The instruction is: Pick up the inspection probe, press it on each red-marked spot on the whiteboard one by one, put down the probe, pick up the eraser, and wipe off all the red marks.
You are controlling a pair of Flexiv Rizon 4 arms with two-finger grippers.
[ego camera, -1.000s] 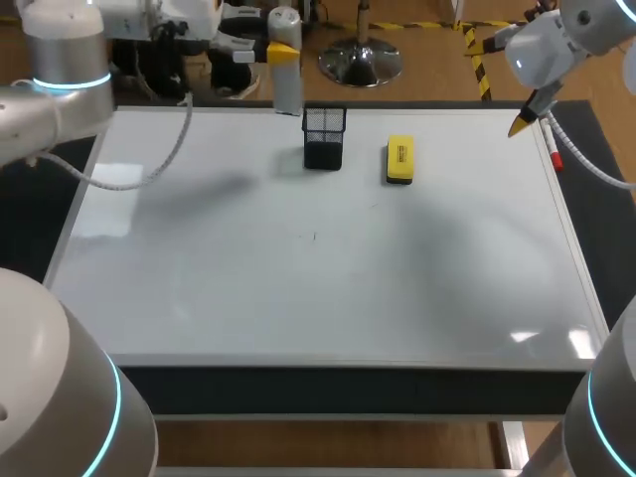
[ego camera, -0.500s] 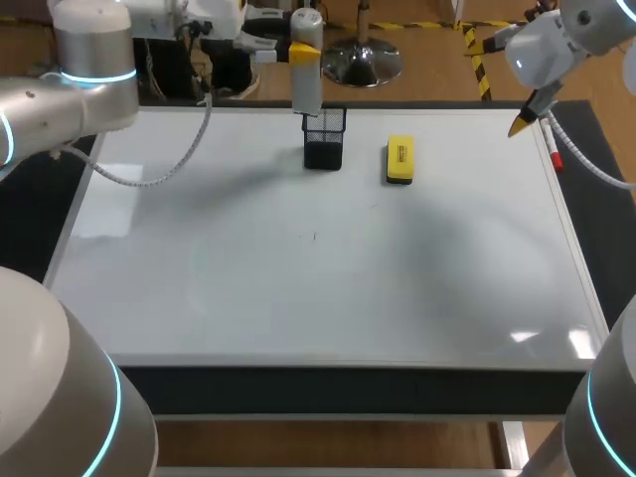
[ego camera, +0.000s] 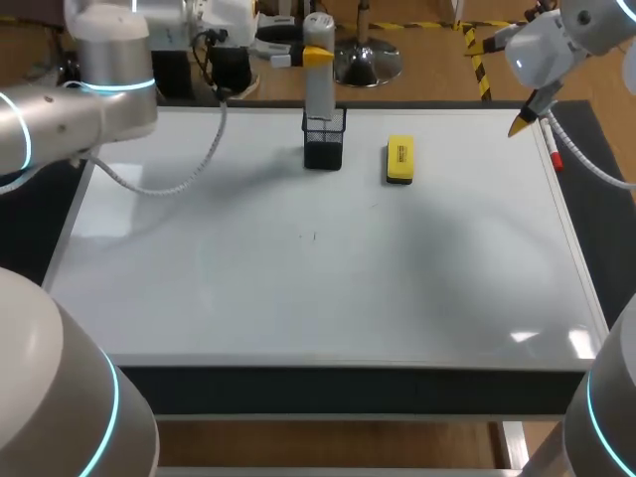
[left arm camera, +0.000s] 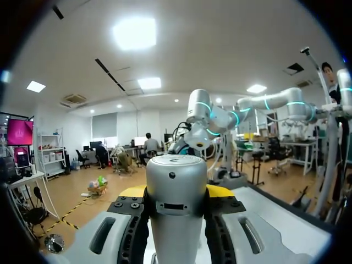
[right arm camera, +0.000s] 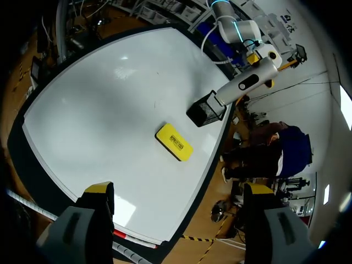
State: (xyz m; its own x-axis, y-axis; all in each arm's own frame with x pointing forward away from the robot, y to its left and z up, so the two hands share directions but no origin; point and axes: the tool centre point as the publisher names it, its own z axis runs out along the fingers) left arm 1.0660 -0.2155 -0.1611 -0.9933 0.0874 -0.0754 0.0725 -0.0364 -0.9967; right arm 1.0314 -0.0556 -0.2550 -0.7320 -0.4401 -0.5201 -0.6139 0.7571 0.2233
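The left gripper point(left arm camera: 176, 192) is clamped on the silver probe point(ego camera: 319, 89), which stands upright directly above the black mesh cup point(ego camera: 324, 139) at the far edge of the whiteboard point(ego camera: 298, 298), its lower end at the cup's open top. The yellow eraser point(ego camera: 399, 160) lies flat on the whiteboard near the cup, on its right side. The right gripper point(right arm camera: 179, 188) hangs well to the right of the cup over the board's far corner, its fingers spread wide with nothing between them.
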